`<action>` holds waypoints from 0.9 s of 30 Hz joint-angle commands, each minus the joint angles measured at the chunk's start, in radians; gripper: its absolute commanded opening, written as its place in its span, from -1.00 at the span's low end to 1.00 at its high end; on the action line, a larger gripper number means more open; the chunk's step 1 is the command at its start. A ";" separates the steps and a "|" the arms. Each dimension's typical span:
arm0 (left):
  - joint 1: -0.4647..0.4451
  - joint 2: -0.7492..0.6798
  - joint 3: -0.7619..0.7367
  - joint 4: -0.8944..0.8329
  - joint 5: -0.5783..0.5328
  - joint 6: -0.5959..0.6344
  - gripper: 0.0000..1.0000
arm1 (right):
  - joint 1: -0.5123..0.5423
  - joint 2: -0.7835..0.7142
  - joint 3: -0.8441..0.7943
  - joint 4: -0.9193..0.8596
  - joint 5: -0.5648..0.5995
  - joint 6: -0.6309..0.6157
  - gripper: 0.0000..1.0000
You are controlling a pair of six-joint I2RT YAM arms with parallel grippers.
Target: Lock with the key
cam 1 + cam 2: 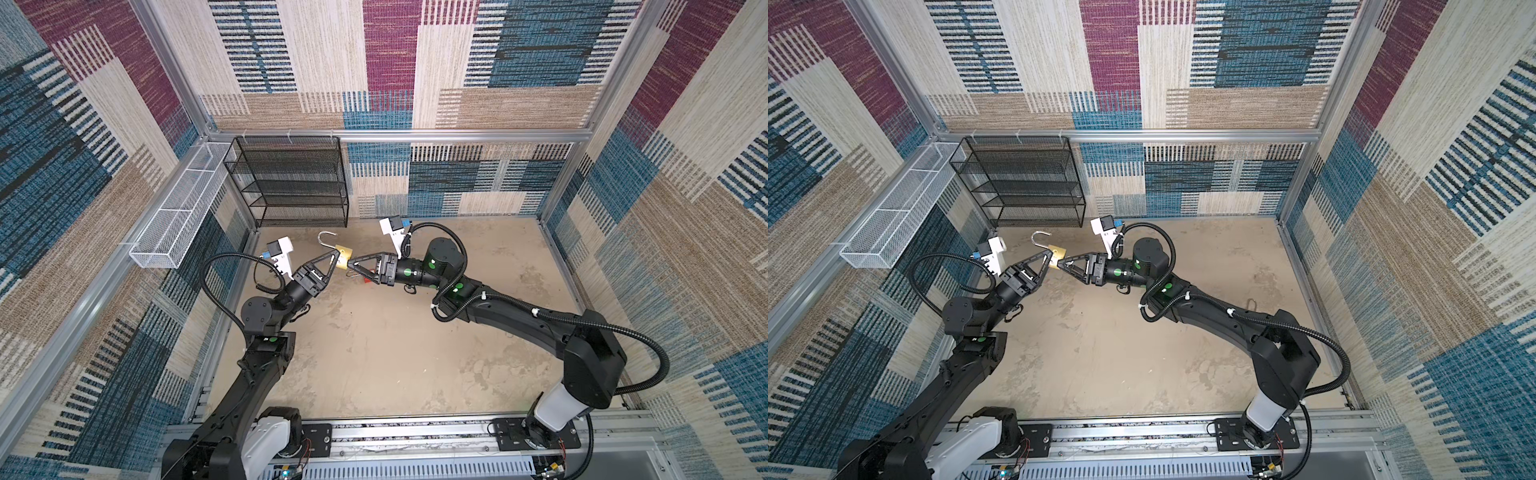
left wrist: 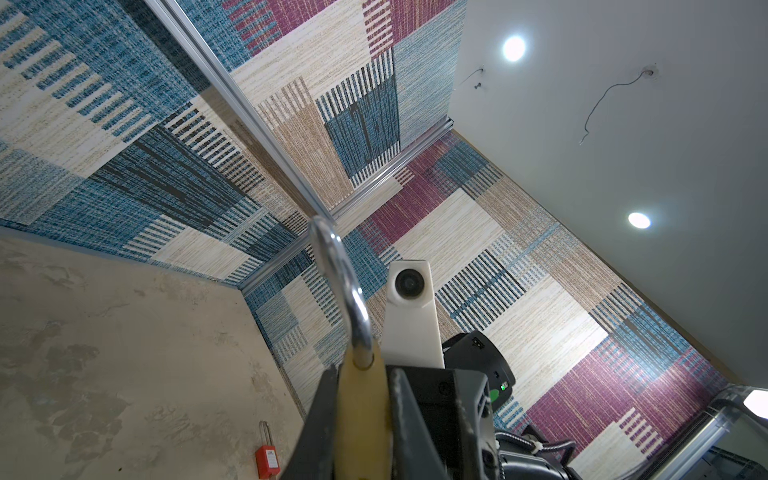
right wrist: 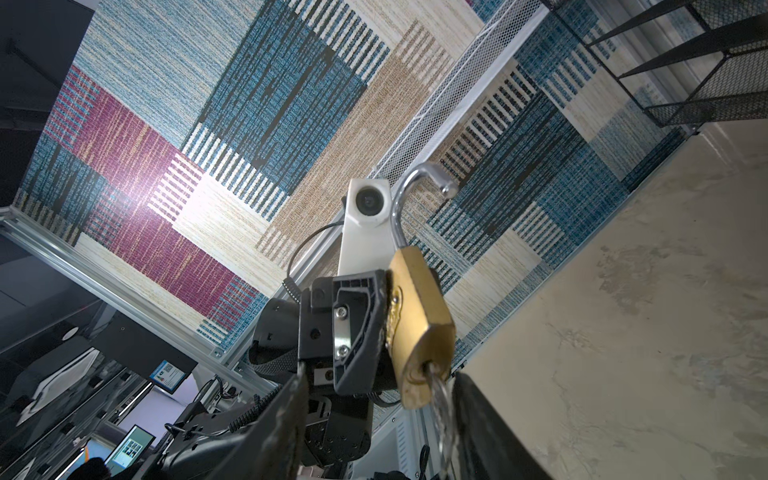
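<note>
Left tool (image 1: 335,258) clamps the brass padlock (image 1: 344,254), shackle (image 1: 323,240) open; right tool (image 1: 353,264) straddles its key (image 3: 440,395), jaws half apart.

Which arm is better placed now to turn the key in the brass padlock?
Right. The right end effector has the silver metal key between its open fingers, while the left end effector is shut on the brass padlock, whose steel shackle stands open.
</note>
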 commanded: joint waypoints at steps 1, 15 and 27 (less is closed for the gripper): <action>-0.007 0.010 0.015 0.102 -0.012 -0.013 -1.00 | 0.005 0.007 0.013 0.049 -0.022 0.019 0.07; -0.013 0.013 0.025 0.115 0.005 -0.033 -1.00 | 0.007 0.025 0.043 0.065 -0.009 0.011 -0.19; -0.014 -0.003 0.029 0.086 0.010 -0.041 -1.00 | 0.007 0.050 0.091 0.038 -0.022 0.000 -0.25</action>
